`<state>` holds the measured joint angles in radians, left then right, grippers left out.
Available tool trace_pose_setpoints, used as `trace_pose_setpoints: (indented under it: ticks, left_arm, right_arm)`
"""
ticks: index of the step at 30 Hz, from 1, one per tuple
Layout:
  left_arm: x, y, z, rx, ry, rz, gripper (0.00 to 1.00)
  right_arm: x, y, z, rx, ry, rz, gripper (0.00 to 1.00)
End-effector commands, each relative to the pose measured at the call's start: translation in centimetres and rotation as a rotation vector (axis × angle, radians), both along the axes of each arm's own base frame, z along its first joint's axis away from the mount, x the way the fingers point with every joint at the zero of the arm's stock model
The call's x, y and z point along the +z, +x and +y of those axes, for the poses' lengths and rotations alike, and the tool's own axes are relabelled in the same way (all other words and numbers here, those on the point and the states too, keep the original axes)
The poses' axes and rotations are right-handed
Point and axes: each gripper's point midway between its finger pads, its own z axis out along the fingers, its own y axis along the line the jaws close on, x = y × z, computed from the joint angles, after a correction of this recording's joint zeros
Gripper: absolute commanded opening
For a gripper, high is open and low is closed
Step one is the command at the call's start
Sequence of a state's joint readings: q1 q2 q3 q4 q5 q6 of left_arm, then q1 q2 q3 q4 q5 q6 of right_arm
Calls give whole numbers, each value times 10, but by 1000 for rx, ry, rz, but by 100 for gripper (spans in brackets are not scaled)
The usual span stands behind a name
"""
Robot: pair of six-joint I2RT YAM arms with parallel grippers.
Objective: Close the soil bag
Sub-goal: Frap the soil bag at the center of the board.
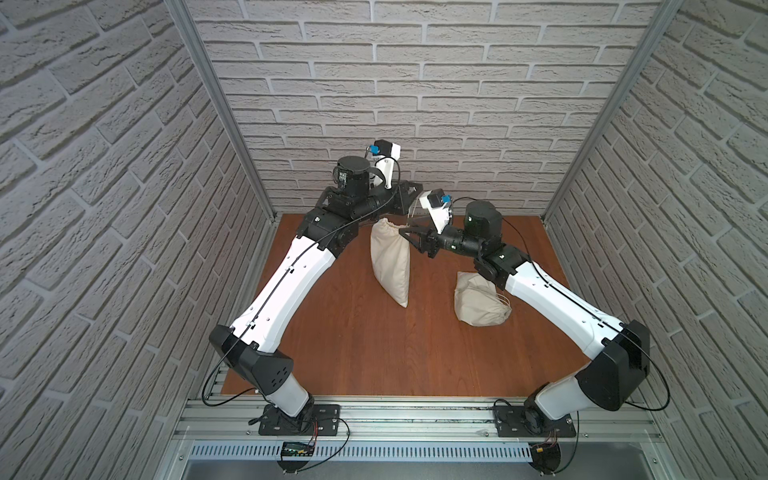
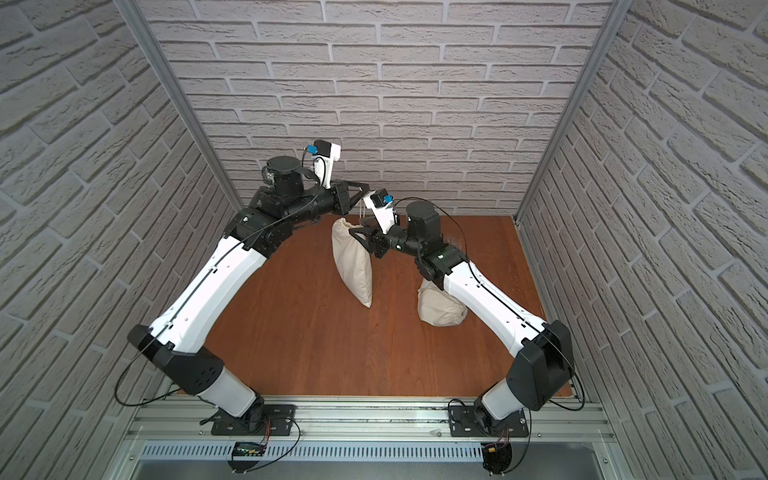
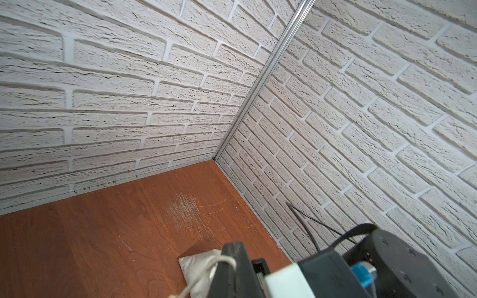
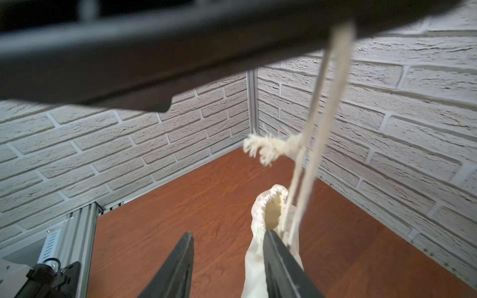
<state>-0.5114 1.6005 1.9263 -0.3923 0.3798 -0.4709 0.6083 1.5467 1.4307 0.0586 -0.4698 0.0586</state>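
The cream soil bag [image 1: 390, 262] [image 2: 353, 266] stands tall on the wooden table, its gathered mouth [image 4: 272, 206] partly open. Its white drawstring [image 4: 309, 160] runs taut up from the mouth, with a frayed knot partway along. My left gripper [image 1: 412, 198] [image 3: 235, 249] is above the bag and shut on that drawstring [image 3: 224, 258]. My right gripper [image 1: 409, 240] [image 4: 229, 233] is open at the bag's neck. One of its fingers [image 4: 277, 258] lies against the neck fabric, and the other is apart over bare table.
A second cream bag [image 1: 478, 303] [image 2: 440, 309] lies slumped on the table [image 1: 353, 353] under the right forearm, its cords loose. Brick-pattern walls close in the back and both sides. An aluminium rail [image 1: 415, 419] runs along the front edge.
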Motion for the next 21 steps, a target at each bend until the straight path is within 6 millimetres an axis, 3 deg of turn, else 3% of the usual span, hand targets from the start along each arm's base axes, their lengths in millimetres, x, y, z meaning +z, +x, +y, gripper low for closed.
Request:
trace_pose_setpoints:
  ticks: [1, 6, 10, 15, 21]
  left_arm:
    - [37, -21, 7, -16, -38, -114, 0]
    - [37, -26, 15, 7, -29, -123, 0]
    - [34, -25, 14, 10, -24, -118, 0]
    - [30, -23, 14, 11, -19, -112, 0]
    - [32, -26, 15, 7, -23, -110, 0]
  right_arm:
    - [23, 7, 5, -13, 33, -37, 39]
    - [19, 12, 1, -46, 28, -26, 35]
    - [18, 2, -10, -68, 13, -33, 39]
    - [5, 4, -32, -146, -35, -31, 42]
    - [23, 6, -27, -100, 21, -51, 45]
